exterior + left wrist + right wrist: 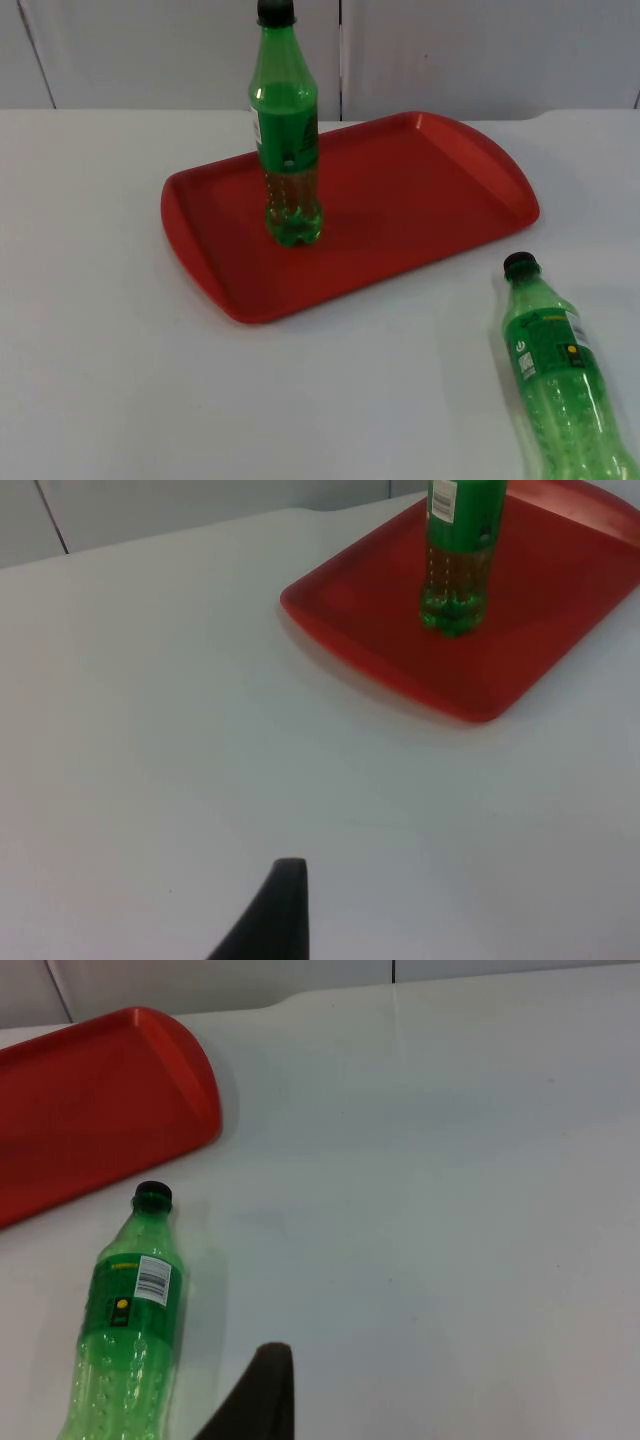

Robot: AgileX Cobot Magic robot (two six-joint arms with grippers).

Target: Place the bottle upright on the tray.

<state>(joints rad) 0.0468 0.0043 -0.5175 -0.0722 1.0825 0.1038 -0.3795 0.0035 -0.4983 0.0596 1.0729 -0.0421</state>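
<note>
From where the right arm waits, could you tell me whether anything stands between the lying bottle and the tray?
Nothing visible does: bare table separates the lying bottle from the tray. An upright bottle already stands on the tray's far-left part, leaving most of it free.

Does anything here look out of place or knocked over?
Yes. One green bottle stands upright on the red tray, but a second bottle lies on its side on the white table, off the tray, cap pointing toward it. Nothing looks spilled or damaged.
</note>
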